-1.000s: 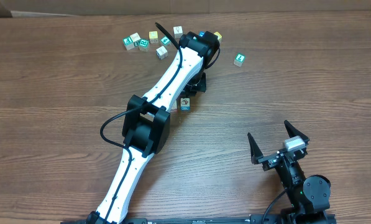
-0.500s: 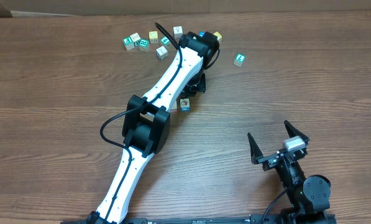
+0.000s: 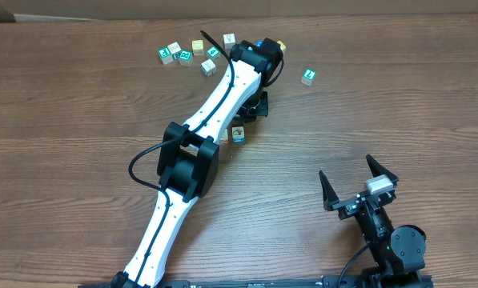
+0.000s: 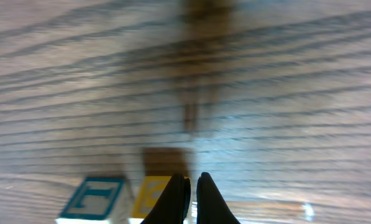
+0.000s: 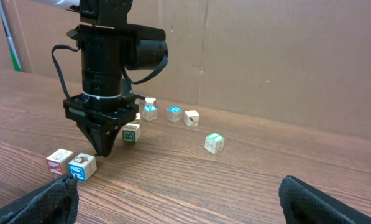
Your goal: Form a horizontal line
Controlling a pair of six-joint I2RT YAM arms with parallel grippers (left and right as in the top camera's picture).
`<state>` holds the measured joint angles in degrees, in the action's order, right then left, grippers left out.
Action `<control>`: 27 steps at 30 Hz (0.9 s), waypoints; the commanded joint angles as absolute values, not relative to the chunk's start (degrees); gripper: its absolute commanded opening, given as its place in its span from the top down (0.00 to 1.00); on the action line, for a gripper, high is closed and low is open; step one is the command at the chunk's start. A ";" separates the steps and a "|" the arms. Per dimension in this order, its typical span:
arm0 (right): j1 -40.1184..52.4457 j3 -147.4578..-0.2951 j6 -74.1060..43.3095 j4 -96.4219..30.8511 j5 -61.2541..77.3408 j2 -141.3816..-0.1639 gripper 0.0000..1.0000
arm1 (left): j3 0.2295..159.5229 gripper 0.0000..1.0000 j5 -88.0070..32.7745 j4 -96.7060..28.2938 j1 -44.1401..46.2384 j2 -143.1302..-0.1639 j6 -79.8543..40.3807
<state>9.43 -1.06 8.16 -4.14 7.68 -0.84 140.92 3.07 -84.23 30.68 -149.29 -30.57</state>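
Two small cubes stand side by side as a short row (image 3: 237, 134) on the wooden table, partly under my left arm. They also show in the right wrist view (image 5: 73, 165), where they have red and blue faces. My left gripper (image 3: 253, 110) points down just beside the row with its fingers shut and empty; it also shows in the right wrist view (image 5: 102, 148) and in the left wrist view (image 4: 192, 190). My right gripper (image 3: 357, 190) is open and empty near the front right.
Several loose cubes lie scattered at the far edge (image 3: 186, 54). One lone cube (image 3: 308, 77) sits to the right, and a green-faced cube (image 5: 131, 133) lies behind my left gripper. My left arm (image 3: 198, 152) stretches diagonally across the table.
Hardly anything differs. My left wrist has shifted very slightly; the cubes and my right arm have stayed where they were.
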 commanded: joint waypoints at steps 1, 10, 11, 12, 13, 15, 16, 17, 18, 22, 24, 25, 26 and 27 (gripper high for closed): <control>9.69 -0.45 8.19 -3.99 7.79 -0.16 0.00 | 142.34 0.96 -0.25 -83.64 31.42 -146.87 -28.71; 9.69 -0.45 8.19 -3.99 7.79 -0.16 0.00 | 142.21 0.96 0.62 -83.55 33.98 -146.89 -28.77; 9.69 -0.45 8.19 -3.99 7.79 -0.16 0.00 | 142.21 0.96 0.78 -83.53 34.20 -146.89 -28.77; 9.69 -0.45 8.19 -3.99 7.79 -0.16 0.00 | 142.21 0.96 1.10 -83.57 34.41 -146.89 -28.95; 9.69 -0.45 8.19 -3.99 7.79 -0.16 0.00 | 142.21 0.96 1.61 -83.68 34.52 -146.89 -28.95; 9.69 -0.45 8.19 -3.99 7.79 -0.16 0.00 | 142.21 0.96 2.57 -83.90 34.68 -146.89 -28.95; 9.69 -0.45 8.19 -3.99 7.79 -0.16 0.00 | 142.21 0.96 3.01 -84.05 34.70 -146.89 -28.97; 9.69 -0.45 8.19 -3.99 7.79 -0.16 0.00 | 142.21 0.96 3.25 -84.23 34.70 -146.89 -28.95; 9.69 -0.45 8.19 -3.99 7.79 -0.16 0.00 | 142.21 0.96 3.44 -84.51 34.70 -146.89 -28.93; 9.69 -0.45 8.19 -3.99 7.79 -0.16 0.00 | 142.08 0.96 3.66 -85.56 34.68 -146.89 -28.86; 9.69 -0.45 8.19 -3.99 7.81 -0.16 0.00 | 141.73 0.96 4.32 -85.52 34.68 -146.89 -28.73; 9.69 -0.45 8.19 -3.99 7.79 -0.16 0.00 | 141.58 0.96 4.82 -85.52 34.68 -146.89 -28.75; 9.69 -0.45 8.19 -3.99 7.79 -0.16 0.00 | 141.27 0.96 5.26 -85.45 34.68 -146.89 -28.75; 9.69 -0.45 8.19 -3.99 7.79 -0.16 0.00 | 140.92 0.96 5.45 -85.34 34.68 -146.89 -28.86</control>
<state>9.43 -1.06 8.14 -4.14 7.66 -0.84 140.92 3.33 -85.47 34.85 -149.29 -29.78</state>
